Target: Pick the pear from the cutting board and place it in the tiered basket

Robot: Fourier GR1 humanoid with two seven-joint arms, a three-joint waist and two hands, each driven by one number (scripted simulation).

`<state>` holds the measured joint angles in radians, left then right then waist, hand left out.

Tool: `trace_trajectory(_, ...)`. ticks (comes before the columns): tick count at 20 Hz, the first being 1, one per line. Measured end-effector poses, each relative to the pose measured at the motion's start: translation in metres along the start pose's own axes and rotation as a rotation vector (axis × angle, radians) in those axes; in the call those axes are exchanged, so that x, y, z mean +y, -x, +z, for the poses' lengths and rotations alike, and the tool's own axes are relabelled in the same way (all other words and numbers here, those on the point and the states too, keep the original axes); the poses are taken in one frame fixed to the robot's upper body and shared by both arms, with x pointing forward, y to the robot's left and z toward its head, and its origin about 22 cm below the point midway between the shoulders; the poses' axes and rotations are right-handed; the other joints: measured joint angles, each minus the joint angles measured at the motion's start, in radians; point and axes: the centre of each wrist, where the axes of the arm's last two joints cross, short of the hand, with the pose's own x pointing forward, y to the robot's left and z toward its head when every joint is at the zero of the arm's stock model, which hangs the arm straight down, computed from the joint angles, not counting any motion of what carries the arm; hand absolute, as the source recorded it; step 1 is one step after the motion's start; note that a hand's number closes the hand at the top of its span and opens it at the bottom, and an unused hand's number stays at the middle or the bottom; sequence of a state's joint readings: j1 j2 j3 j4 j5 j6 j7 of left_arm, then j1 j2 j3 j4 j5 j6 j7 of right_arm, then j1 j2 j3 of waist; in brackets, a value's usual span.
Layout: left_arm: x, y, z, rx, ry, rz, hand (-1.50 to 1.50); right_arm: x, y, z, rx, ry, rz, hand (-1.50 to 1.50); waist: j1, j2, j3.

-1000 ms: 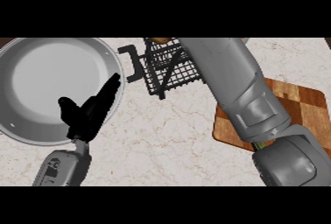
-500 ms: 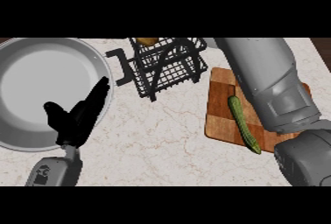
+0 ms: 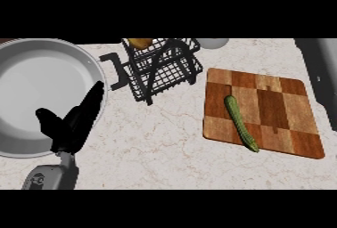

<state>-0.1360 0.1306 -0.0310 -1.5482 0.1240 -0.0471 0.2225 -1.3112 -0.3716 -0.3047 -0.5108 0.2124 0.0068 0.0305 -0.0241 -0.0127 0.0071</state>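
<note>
Right forearm (image 3: 321,71) withdrawn | cucumber (image 3: 241,123) uncovered (cutting board (image 3: 276,111)) | no labels

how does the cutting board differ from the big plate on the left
The cutting board is brown, checkered wood and rectangular; the plate is plain grey and round. The board carries a green cucumber; the plate is partly covered by the open left hand. Both lie flat on the marble counter.

Wooden cutting board (image 3: 276,111) — black wire basket (image 3: 163,67).
</note>
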Motion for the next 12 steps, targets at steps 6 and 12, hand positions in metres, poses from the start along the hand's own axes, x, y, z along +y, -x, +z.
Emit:
trace_trajectory(6,-0.005,0.002,0.002,0.004,-0.015,0.000,0.00,-0.098,0.025,0.027,0.004,-0.066,0.027,-1.50,-0.008,-0.003,0.000)
trace_trajectory(12,-0.009,0.003,0.003,-0.001,0.005,0.000,0.00,-0.184,0.031,0.065,0.003,-0.064,0.026,-1.50,0.007,0.002,-0.001)
